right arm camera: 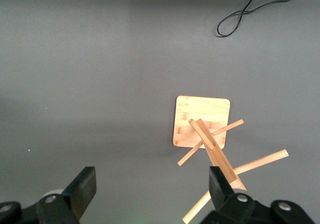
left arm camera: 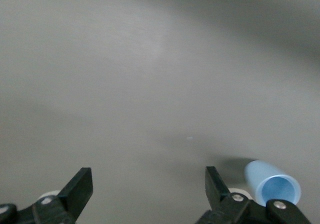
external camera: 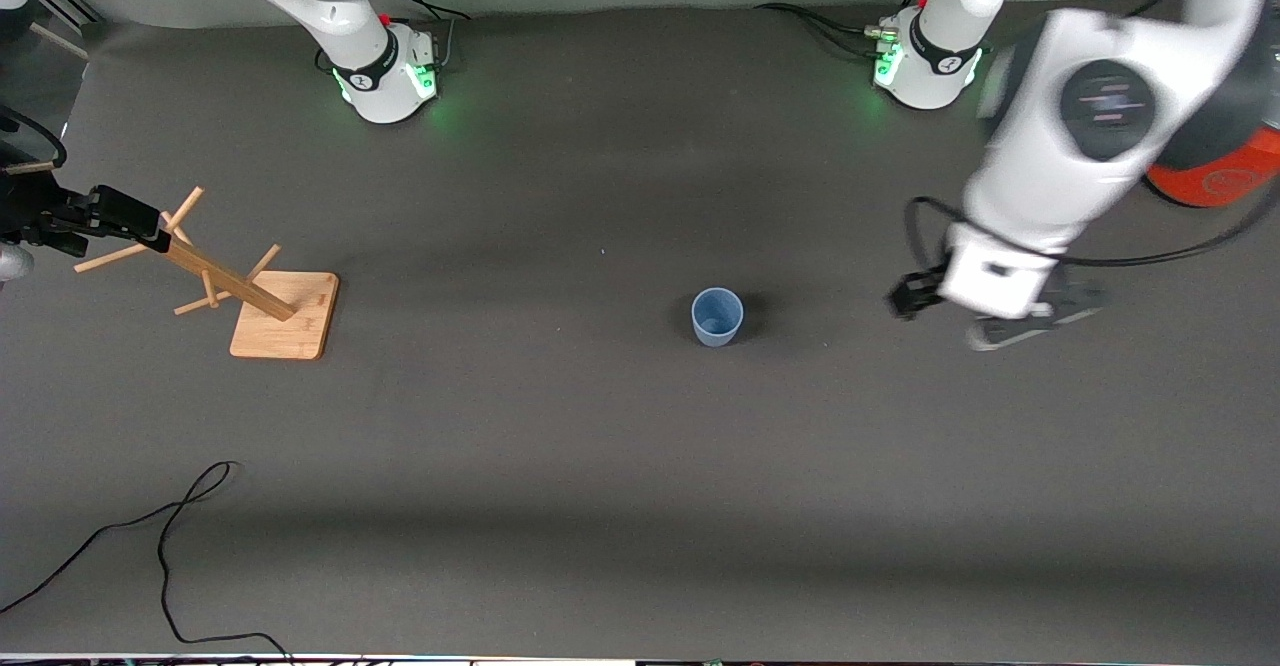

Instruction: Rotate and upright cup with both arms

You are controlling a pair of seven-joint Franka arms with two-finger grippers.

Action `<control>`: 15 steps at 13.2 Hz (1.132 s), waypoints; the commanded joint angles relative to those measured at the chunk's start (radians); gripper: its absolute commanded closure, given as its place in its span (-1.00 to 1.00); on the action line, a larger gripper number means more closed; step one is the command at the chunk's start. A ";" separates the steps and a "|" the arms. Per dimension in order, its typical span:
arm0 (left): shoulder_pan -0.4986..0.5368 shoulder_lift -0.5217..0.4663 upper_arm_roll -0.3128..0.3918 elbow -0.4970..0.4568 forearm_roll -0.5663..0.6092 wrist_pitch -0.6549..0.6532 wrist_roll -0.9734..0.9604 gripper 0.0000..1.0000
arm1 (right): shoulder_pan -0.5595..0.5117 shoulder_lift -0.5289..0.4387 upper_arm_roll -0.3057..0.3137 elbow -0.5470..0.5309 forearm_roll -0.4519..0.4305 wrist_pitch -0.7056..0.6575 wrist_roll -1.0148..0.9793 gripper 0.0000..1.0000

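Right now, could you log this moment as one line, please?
cup upright, free | left gripper open beside cup | right gripper open over wooden rack

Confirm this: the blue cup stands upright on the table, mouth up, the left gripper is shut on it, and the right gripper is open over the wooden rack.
One thing is wrong: the left gripper is not shut on the cup. The left wrist view shows it open and empty, with the cup apart from it. The cup does stand upright, mouth up, and the right gripper is open over the wooden rack.
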 commanded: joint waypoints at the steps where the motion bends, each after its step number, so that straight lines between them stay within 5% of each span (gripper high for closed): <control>1: 0.142 -0.060 -0.014 -0.010 -0.026 -0.064 0.161 -1.00 | 0.004 -0.006 -0.004 0.000 -0.014 -0.003 -0.016 -1.00; 5: 0.303 -0.109 -0.014 -0.006 -0.026 -0.113 0.345 -1.00 | 0.004 -0.002 -0.002 0.000 -0.014 -0.001 -0.012 -1.00; 9: 0.317 -0.119 -0.017 -0.010 -0.021 -0.147 0.356 -1.00 | 0.004 -0.003 -0.002 0.000 -0.014 -0.003 -0.014 -1.00; 11: 0.247 -0.119 0.005 -0.006 -0.015 -0.170 0.355 -1.00 | 0.004 -0.003 -0.002 0.000 -0.014 -0.001 -0.014 -1.00; 13: 0.079 -0.120 0.184 -0.004 -0.015 -0.181 0.355 -1.00 | 0.004 -0.003 -0.002 0.000 -0.014 -0.001 -0.014 -1.00; 15: 0.039 -0.116 0.226 0.007 -0.015 -0.185 0.358 -1.00 | 0.004 -0.003 -0.002 -0.001 -0.014 -0.001 -0.014 -1.00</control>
